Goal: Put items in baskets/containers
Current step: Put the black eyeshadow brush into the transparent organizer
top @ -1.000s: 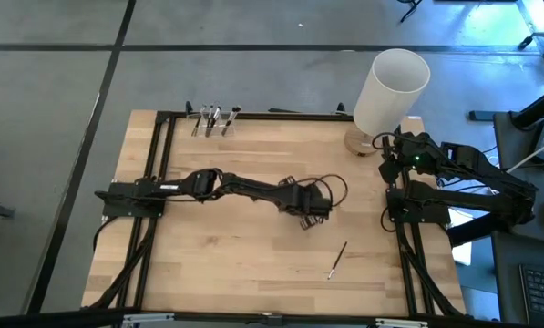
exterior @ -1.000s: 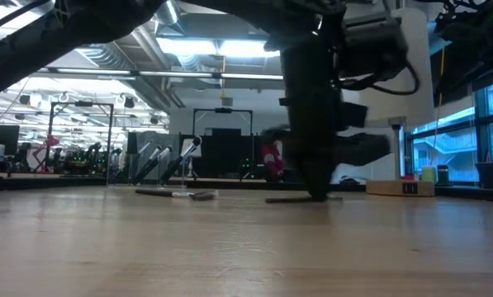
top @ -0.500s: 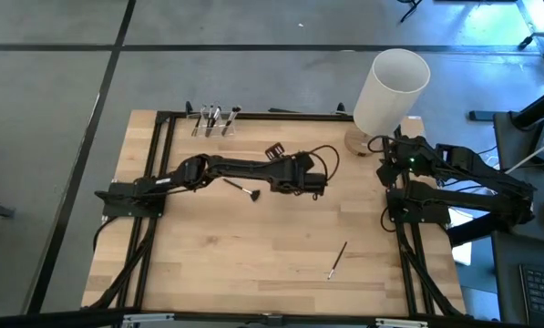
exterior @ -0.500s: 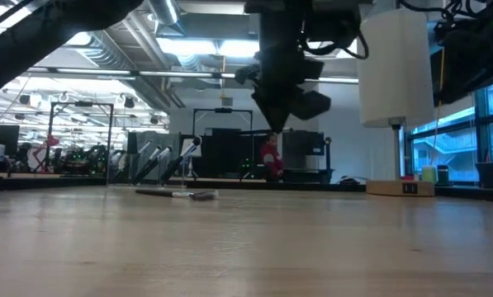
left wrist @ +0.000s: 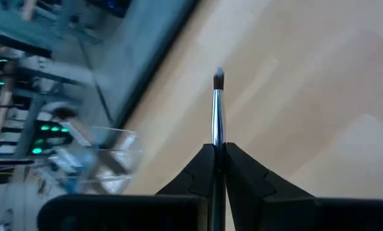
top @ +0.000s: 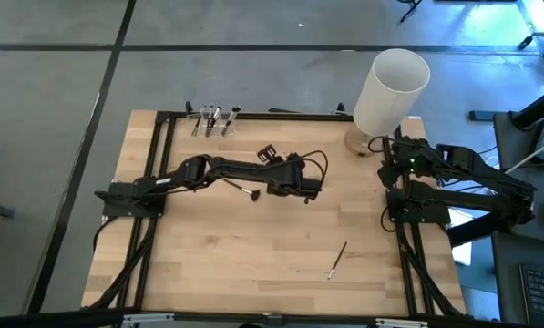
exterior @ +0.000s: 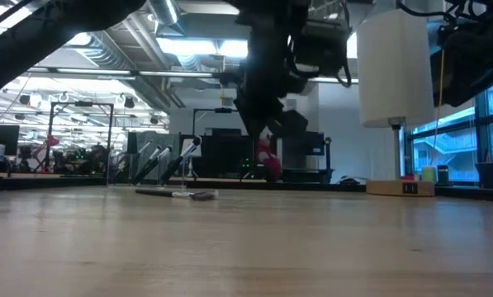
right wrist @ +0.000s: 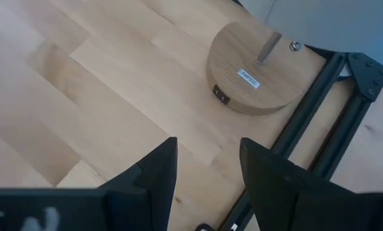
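My left gripper (top: 266,153) hangs over the middle of the table, shut on a thin makeup brush (left wrist: 217,115) whose metal ferrule and dark bristle tip stick out ahead of the fingers. It slants down toward the clear containers (top: 212,120) at the far edge, which hold several brushes; they also show in the left wrist view (left wrist: 111,160). One loose brush (top: 240,189) lies flat on the wood under the left arm, another (top: 336,260) near the right front. My right gripper (right wrist: 204,167) waits open at the table's right side. My left gripper pinches the brush between its two fingers, just behind the metal ferrule (left wrist: 217,138). The fingers lie along the brush, so its bristle end points on past the fingertips. It slants down toward the far left and is lifted clear of the table.
A tall white cylinder (top: 392,89) stands on a round wooden base (right wrist: 262,70) at the far right, close to my right gripper. A black frame rail (top: 253,113) runs along the table's far edge behind the containers. Bare wood lies between my left gripper and the containers.
My left gripper has risen from the table with the brush and moved toward the far and left edges. It has tipped from pointing down to slanting toward the containers. The brush has been lifted clear of the wood.
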`<state>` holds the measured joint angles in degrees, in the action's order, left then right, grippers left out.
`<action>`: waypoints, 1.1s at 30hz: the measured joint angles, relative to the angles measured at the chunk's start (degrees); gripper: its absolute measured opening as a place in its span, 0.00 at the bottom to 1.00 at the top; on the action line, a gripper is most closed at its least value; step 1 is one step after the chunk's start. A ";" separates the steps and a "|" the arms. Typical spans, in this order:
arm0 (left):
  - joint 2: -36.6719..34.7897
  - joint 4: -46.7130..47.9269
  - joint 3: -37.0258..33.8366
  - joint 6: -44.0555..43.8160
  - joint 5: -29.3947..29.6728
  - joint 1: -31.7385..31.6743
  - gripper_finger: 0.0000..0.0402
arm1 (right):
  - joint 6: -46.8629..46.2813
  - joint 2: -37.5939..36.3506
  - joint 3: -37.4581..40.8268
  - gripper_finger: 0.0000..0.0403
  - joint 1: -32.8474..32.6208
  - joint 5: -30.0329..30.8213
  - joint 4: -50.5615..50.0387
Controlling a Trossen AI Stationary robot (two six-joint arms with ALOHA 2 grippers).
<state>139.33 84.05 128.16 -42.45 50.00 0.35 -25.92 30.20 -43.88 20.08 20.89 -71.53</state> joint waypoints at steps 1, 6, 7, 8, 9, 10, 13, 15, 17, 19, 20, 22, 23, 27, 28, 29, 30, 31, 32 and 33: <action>0.01 -1.73 -1.18 0.85 -1.12 0.19 0.06 | -0.32 0.00 0.00 0.42 0.00 0.02 0.00; 0.11 -8.55 -4.84 6.04 -5.55 1.84 0.06 | -0.70 0.00 0.02 0.42 0.00 0.02 0.95; 0.11 -9.23 -5.09 7.60 -6.00 2.21 0.06 | -0.70 0.00 0.02 0.42 0.02 0.06 1.34; 0.11 -9.86 -5.23 9.02 -6.22 2.54 0.06 | -0.72 0.00 0.04 0.42 0.02 0.06 1.68; 0.11 -9.96 -5.25 10.20 -6.25 2.90 0.06 | -0.72 0.01 0.04 0.42 0.01 0.06 2.18; 0.07 -9.92 -5.26 11.09 -6.18 3.28 0.06 | -0.67 0.04 0.02 0.42 0.00 0.06 2.87; -1.01 -9.60 -5.30 12.36 -5.81 3.90 0.06 | 0.00 0.09 0.04 0.42 0.00 0.05 5.22; -1.82 -8.92 -5.50 12.05 -4.88 3.97 0.06 | 1.14 0.09 0.04 0.42 0.01 0.07 7.02; -3.14 -9.05 -7.20 11.60 -3.29 4.04 0.06 | 2.34 0.15 0.04 0.42 0.00 -0.03 8.51; -4.95 -9.23 -10.37 10.02 -2.07 3.81 0.06 | 3.10 0.15 0.02 0.42 0.00 0.02 8.87; -6.07 -9.58 -12.63 8.95 -1.60 3.61 0.06 | 3.59 0.17 0.04 0.42 0.01 -0.03 9.00; -8.65 -11.26 -17.95 7.16 -0.78 3.35 0.06 | 3.94 0.17 0.04 0.42 0.01 0.00 9.01; -10.17 -12.74 -20.95 6.50 -0.73 3.08 0.06 | 4.07 0.17 0.04 0.42 0.01 -0.03 9.01; -18.51 -23.64 -34.02 6.64 -0.90 1.96 0.06 | 4.07 0.20 0.04 0.42 0.00 0.02 9.02; -20.98 -26.92 -37.46 7.14 -1.30 1.71 0.06 | 4.05 0.20 0.04 0.42 0.02 0.04 9.07; -23.30 -30.37 -40.86 7.86 -1.58 1.59 0.06 | 3.98 0.20 0.04 0.42 0.02 0.04 9.09; -25.75 -33.76 -44.24 8.46 -1.65 1.43 0.06 | 3.79 0.20 0.04 0.42 0.00 0.04 9.13; -28.26 -37.28 -47.72 9.02 -1.74 1.34 0.06 | 3.52 0.20 0.04 0.42 0.00 0.01 9.16; -30.72 -40.77 -50.86 9.79 -1.70 1.19 0.06 | 3.13 0.20 0.04 0.42 0.02 0.02 9.14; -33.36 -44.46 -54.08 10.64 -1.69 0.96 0.06 | 2.62 0.21 0.04 0.42 0.00 -0.01 9.16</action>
<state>105.97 39.59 74.09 -31.81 48.31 1.31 -23.29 30.40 -43.83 20.08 20.87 -62.37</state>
